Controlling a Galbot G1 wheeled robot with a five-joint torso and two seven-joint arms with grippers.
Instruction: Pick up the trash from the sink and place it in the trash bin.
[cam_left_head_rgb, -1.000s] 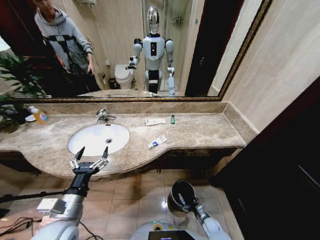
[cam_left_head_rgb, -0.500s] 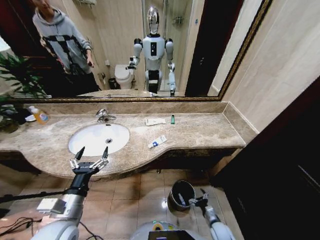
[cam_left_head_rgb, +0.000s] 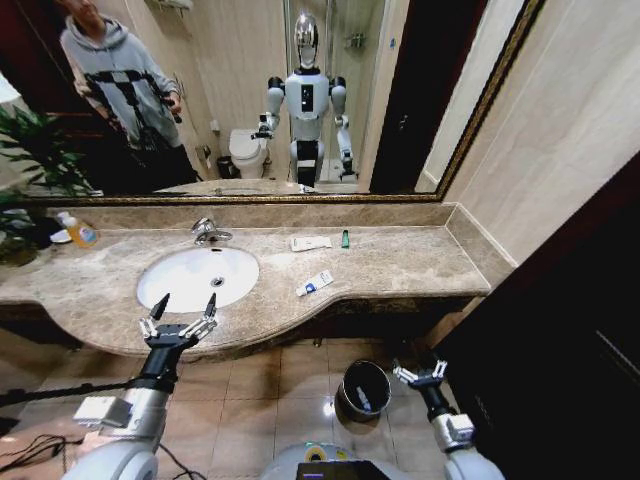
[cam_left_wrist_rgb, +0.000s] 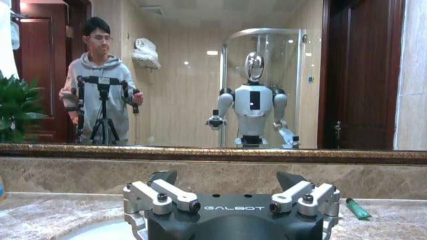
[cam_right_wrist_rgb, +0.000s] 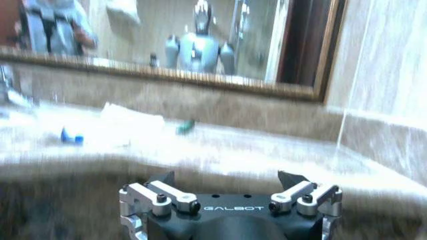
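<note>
At about counter height, your right gripper (cam_left_head_rgb: 421, 375), fingers spread and empty, hangs higher than the black trash bin (cam_left_head_rgb: 364, 390). The blue-marked tube (cam_left_head_rgb: 315, 283) lies on the surface; left gripper (cam_left_head_rgb: 178, 322) waits spread by the sink (cam_left_head_rgb: 160, 283).

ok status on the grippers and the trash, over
Left gripper open at the counter edge by the sink. Right gripper open, empty, up at about counter height. White tube, packet, green piece on the counter. Nothing blocking.
</note>
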